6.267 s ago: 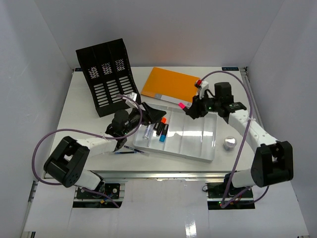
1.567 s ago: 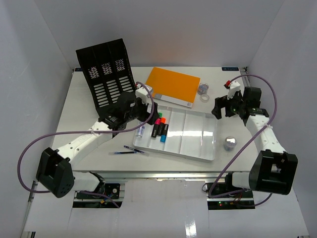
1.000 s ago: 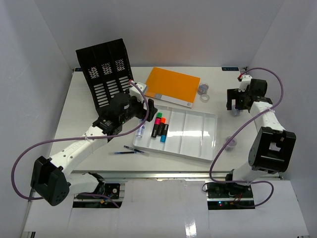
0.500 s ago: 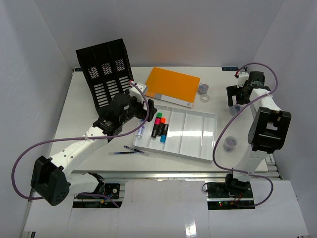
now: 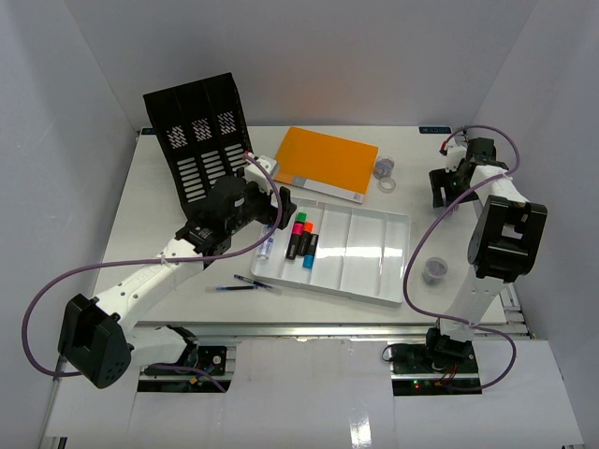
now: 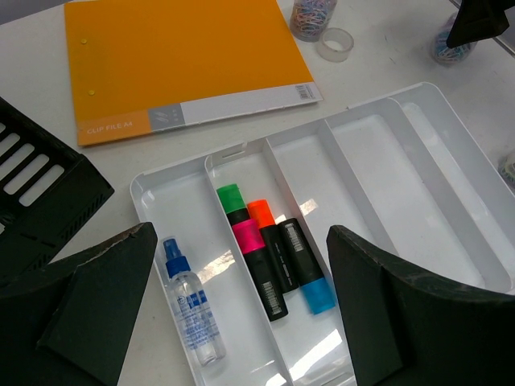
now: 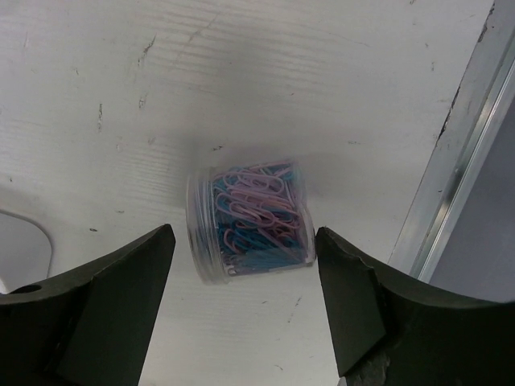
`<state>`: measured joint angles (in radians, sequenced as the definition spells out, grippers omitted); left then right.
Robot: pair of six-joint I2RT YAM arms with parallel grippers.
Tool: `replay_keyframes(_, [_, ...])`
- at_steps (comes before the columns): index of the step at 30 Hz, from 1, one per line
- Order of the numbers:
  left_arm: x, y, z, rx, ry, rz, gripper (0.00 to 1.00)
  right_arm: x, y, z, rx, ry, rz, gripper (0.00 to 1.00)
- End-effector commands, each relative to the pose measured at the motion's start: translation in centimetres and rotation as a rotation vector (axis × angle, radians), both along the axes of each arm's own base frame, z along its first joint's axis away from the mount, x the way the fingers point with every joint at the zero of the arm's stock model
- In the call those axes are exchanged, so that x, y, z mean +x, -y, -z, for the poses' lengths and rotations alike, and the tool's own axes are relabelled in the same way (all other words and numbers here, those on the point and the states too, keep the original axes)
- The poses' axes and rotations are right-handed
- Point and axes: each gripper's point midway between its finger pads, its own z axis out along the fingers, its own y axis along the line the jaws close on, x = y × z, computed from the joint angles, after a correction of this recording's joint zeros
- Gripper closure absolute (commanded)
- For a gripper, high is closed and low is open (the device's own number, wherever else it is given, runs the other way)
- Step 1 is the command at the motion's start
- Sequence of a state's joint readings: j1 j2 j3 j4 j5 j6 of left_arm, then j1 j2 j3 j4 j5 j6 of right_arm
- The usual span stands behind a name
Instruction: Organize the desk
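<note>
The desk is a white tabletop. My left gripper hangs open and empty above the left end of a white compartmented tray. The tray holds a spray bottle and green, orange, pink and blue highlighters. My right gripper is open at the far right of the desk. Its fingers stand either side of a clear jar of paper clips without touching it.
An orange folder and a black file rack lie at the back. A second clip jar and a tape roll sit beside the folder. Another jar stands right of the tray. A pen lies near the front. The desk's metal edge runs close to the right gripper.
My right gripper let the pink highlighter go in the tray, swung to the far right and came down around the clip jar. My left gripper rose above the tray's left end.
</note>
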<state>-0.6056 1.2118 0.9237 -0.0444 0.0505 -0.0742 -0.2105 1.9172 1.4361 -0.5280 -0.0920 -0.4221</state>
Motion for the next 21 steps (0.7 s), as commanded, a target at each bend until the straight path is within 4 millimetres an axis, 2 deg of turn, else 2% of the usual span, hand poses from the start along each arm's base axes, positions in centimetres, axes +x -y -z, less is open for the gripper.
replay_keyframes(1, [-0.3, -0.3, -1.0, -0.010, 0.035, 0.001, 0.02, 0.0, 0.5, -0.1, 0.001, -0.021, 0.000, 0.31])
replay_keyframes(7, [-0.3, -0.3, -1.0, -0.008, 0.037, 0.000, 0.02, -0.1, 0.6, 0.0, 0.000, -0.027, 0.012, 0.44])
replay_keyframes(11, [-0.3, -0.4, -1.1, -0.009, 0.042, -0.002, 0.02, 0.0, 0.3, -0.6, 0.013, -0.005, 0.000, 0.60])
replay_keyframes(13, [-0.3, -0.4, -1.1, -0.010, 0.043, -0.003, 0.02, 0.3, -0.1, -2.3, 0.037, 0.045, -0.009, 0.68])
replay_keyframes(18, [-0.4, -0.3, -1.1, -0.010, 0.042, 0.003, 0.02, 0.5, -3.0, -9.1, 0.129, 0.266, -0.059, 0.77])
replay_keyframes(21, [-0.4, -0.4, -1.2, -0.010, 0.044, -0.001, 0.02, -0.2, -6.5, -12.3, 0.218, 0.331, -0.152, 0.78])
